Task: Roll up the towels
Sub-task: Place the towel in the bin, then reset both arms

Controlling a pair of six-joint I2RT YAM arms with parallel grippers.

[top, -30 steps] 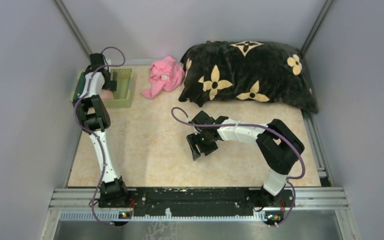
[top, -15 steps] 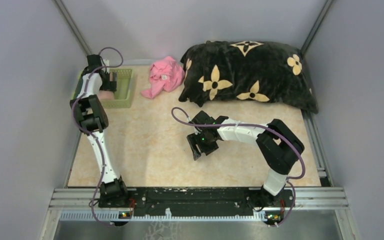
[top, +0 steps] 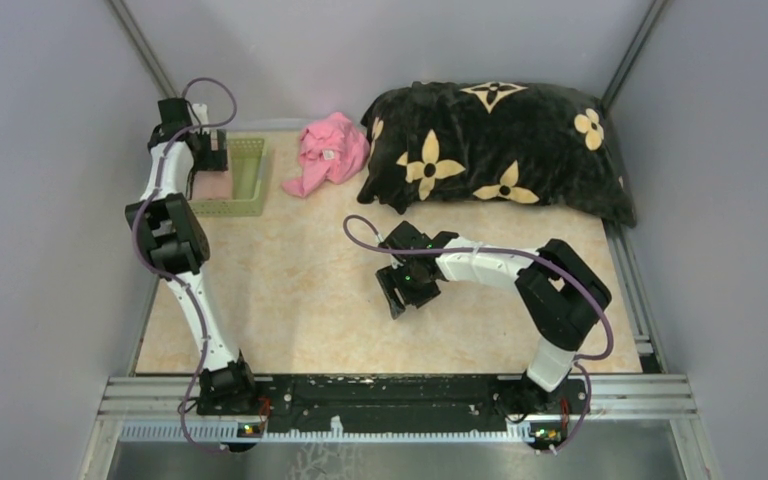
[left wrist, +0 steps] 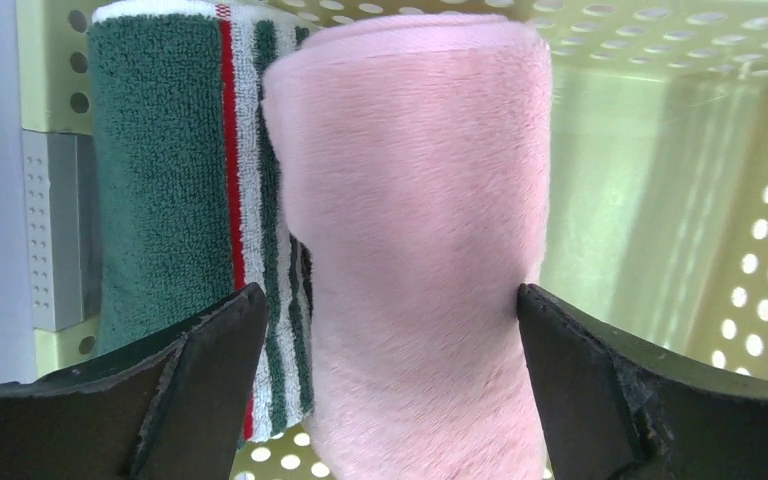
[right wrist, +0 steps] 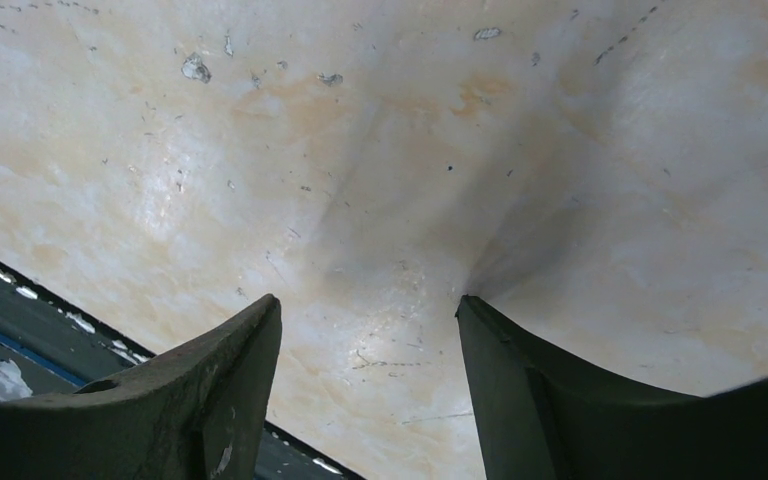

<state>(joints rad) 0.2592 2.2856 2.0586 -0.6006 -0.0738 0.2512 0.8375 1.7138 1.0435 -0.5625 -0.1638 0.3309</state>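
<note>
Left gripper (left wrist: 390,300) spread wide over rolled pink towel (left wrist: 410,180) beside rolled green striped towel (left wrist: 160,180) in perforated basket (left wrist: 660,150); right gripper (right wrist: 370,310) parted, empty, above table (right wrist: 360,150).

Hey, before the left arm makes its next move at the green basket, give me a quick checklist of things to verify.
1. Left gripper open: ok, jaws wide on either side of the pink towel.
2. Pink towel rolled, inside the basket: ok.
3. Green striped towel rolled, beside it in the basket: ok.
4. Fingers clear of the pink roll: cannot tell, one sits very close.
5. Right gripper empty: ok, open over bare table.
6. Nothing left unrolled: cannot tell, a crumpled pink cloth lies beside the black pillow.
</note>
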